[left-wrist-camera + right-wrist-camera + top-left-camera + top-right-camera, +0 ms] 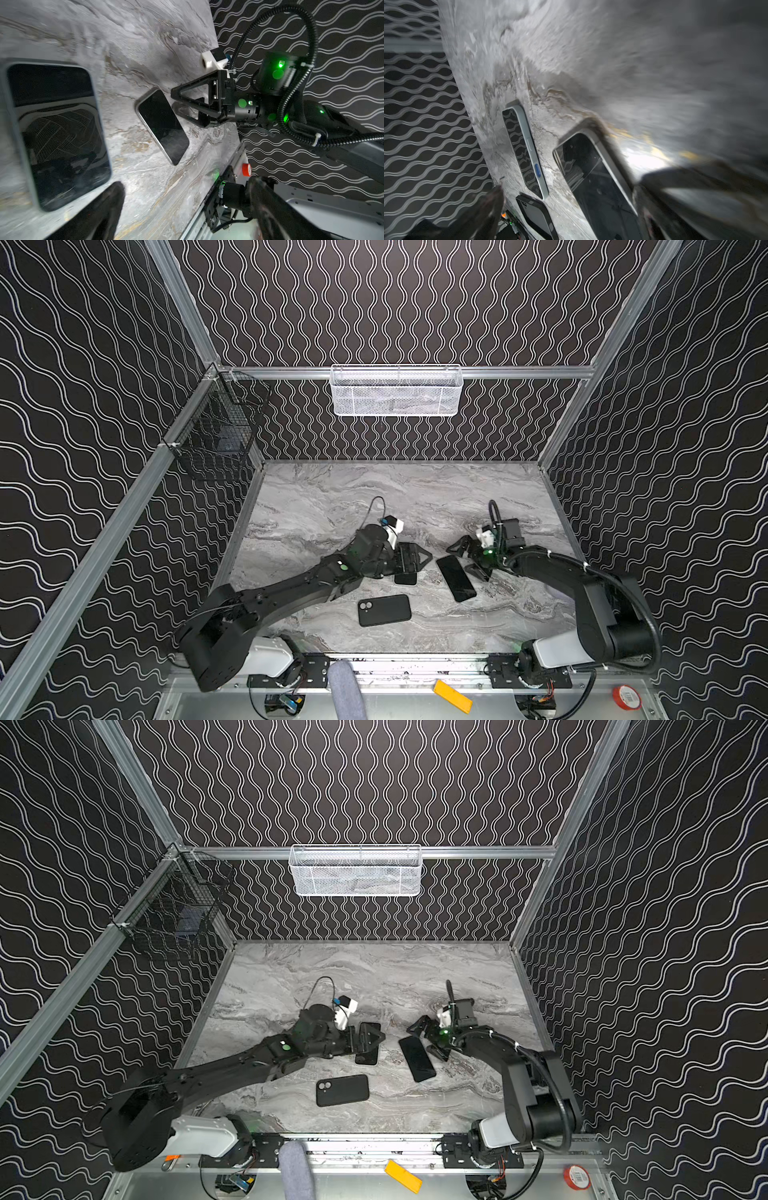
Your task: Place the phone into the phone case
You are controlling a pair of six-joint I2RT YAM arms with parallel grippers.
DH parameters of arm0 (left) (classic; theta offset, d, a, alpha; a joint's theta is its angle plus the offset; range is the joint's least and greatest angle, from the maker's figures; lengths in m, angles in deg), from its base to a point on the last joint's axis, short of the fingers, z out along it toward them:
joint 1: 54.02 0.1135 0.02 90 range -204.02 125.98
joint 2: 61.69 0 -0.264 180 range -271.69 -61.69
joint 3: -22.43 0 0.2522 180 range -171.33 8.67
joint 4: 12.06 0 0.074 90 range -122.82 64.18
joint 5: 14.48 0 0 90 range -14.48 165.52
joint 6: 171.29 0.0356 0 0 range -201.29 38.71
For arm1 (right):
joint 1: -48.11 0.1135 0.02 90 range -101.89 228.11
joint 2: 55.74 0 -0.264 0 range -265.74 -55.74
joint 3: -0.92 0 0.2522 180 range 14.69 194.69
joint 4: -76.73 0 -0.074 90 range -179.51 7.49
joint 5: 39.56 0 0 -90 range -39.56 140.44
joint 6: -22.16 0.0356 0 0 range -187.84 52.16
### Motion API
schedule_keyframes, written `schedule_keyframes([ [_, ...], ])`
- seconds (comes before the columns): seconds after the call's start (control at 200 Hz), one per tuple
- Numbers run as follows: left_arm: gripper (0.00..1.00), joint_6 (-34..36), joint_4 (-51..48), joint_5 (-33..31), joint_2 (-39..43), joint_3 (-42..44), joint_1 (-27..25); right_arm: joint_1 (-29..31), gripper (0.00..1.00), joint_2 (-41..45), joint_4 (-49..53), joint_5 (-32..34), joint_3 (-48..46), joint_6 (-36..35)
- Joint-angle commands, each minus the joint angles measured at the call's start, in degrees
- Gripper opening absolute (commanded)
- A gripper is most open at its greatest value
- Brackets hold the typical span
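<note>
Both claws were wide open, empty: left gripper (pixel 409 562) sat over one phone (pixel 405 578), right gripper (pixel 467 560) beside second phone (pixel 456 578) (phone case (pixel 384 610) lay apart, back up).

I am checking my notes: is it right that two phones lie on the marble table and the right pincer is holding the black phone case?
Not quite: the right pincer is open and empty. The black phone case lies free on the marble table near its front edge, as both top views show. The left phone and right phone do lie on it.
</note>
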Motion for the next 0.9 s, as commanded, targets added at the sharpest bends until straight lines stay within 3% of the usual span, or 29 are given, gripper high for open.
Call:
schedule_keyframes([
  [0.0,0.99,2.94,-6.91,-2.36,3.83,1.13,3.04,3.03,0.99,-2.96,0.26,4.63,2.55,-1.49],
  [0.175,0.99,5.26,-12.70,-2.80,11.57,2.64,9.47,5.78,0.99,1.26,2.99,11.34,4.85,-2.43],
  [0.305,0.99,8.34,-18.12,-2.00,16.58,1.85,14.91,11.93,0.99,3.98,10.42,16.01,11.49,-5.07],
  [0.435,0.99,12.06,-25.61,-3.99,21.65,-0.64,19.12,18.06,1.00,4.00,11.04,13.31,11.87,-1.38],
  [0.651,0.99,16.78,-34.94,-12.94,28.95,-4.10,20.20,25.40,1.00,-0.32,5.20,8.48,8.42,3.91],
  [0.896,0.99,16.69,-35.09,-11.55,30.15,-3.42,20.50,27.68,0.99,-8.68,5.97,13.17,15.49,3.02],
])
